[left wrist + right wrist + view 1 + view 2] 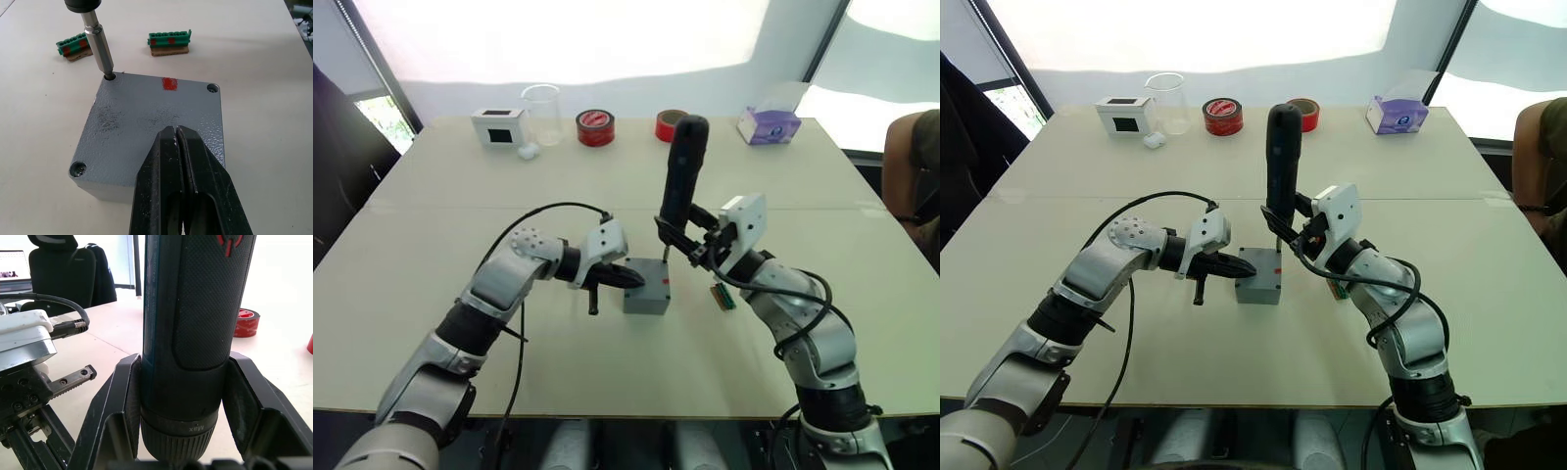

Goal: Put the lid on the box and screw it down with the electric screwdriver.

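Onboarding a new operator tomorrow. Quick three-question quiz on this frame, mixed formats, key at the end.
1. True or false: the lid is already on the box.
2. The electric screwdriver bit sits in: A) a corner screw hole B) the lid's middle C) a green connector strip.
3. Fill in: the left pincer rests, fingers together, on the ____.

Key
1. True.
2. A. The right pincer holds the driver upright.
3. Lid.
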